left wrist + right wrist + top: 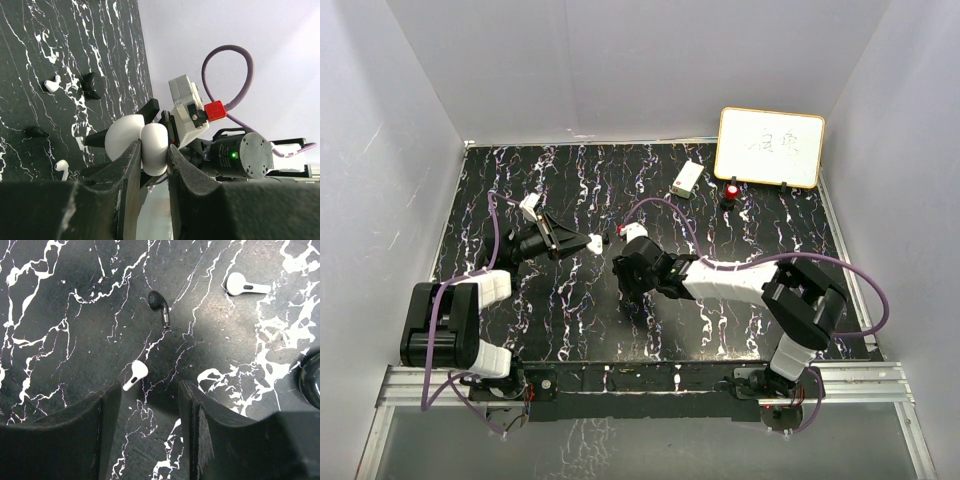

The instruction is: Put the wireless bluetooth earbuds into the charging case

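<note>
My left gripper (pixel 154 148) is shut on an open white charging case (pixel 148 141) and holds it above the table; in the top view it (pixel 582 242) is left of centre. My right gripper (pixel 150 390) is open and empty, low over the marbled tabletop, and sits at centre in the top view (pixel 623 282). A white earbud (pixel 136 374) lies just ahead of its left finger. A black earbud (pixel 159 305) and another white earbud (pixel 246 286) lie farther on. The left wrist view shows two white earbuds (pixel 52 85) (pixel 62 169) and a black one (pixel 36 132).
A glossy black rounded object (pixel 312 377) lies at the right edge of the right wrist view and likely also shows in the left wrist view (pixel 91 85). A whiteboard (pixel 770 147), a small white box (pixel 686 178) and a red-topped item (pixel 731 190) stand at the back right. White walls enclose the table.
</note>
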Available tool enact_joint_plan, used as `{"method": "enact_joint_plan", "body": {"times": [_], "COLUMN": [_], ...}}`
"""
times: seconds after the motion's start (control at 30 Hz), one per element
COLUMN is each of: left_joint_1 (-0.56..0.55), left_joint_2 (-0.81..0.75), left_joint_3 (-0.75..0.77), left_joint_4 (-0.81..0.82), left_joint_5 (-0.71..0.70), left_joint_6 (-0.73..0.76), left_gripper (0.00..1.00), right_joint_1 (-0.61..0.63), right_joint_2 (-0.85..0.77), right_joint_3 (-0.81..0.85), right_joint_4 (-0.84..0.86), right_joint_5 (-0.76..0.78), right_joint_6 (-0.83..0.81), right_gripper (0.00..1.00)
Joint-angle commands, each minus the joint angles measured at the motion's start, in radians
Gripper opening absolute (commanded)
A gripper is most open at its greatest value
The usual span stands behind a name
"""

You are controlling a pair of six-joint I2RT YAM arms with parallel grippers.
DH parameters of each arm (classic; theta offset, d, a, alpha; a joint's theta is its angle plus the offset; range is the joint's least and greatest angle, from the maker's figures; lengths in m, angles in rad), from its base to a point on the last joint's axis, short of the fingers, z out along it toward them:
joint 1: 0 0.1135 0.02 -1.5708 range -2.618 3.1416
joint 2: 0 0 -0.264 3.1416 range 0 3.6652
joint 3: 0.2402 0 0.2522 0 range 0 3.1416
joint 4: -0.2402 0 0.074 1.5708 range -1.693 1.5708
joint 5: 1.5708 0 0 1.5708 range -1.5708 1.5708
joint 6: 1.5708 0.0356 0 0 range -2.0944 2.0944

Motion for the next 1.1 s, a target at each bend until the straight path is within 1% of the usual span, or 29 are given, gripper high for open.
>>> {"method": "enact_joint_plan", "body": {"times": [0.0,0.2,0.37,0.43,0.87,1.07], "left_joint_1": [0.007,0.01,0.011,0.012,0.016,0.018], "left_joint_2": [-0.056,-0.047,-0.042,-0.043,-0.051,-0.05], "left_joint_3": [0.03,0.021,0.015,0.014,0.004,0.001], "left_joint_4": [-0.065,-0.029,-0.025,-0.025,-0.028,-0.025], "left_joint_5": [0.025,0.028,0.03,0.027,0.026,0.027], "left_joint_6": [0.061,0.038,0.036,0.035,0.031,0.03], "left_gripper": [0.0,0.0,0.0,0.0,0.0,0.0], "right_joint_1": [0.008,0.017,0.024,0.027,0.035,0.037], "right_joint_2": [0.018,0.036,0.048,0.055,0.111,0.121], "right_joint_3": [0.049,0.054,0.062,0.068,0.108,0.115], "right_joint_4": [0.049,0.05,0.05,0.05,0.016,0.007], "right_joint_5": [-0.012,-0.012,-0.016,-0.017,-0.003,0.002], "right_joint_6": [0.018,0.024,0.029,0.03,0.053,0.056], "right_gripper": [0.47,0.46,0.37,0.36,0.31,0.31]}}
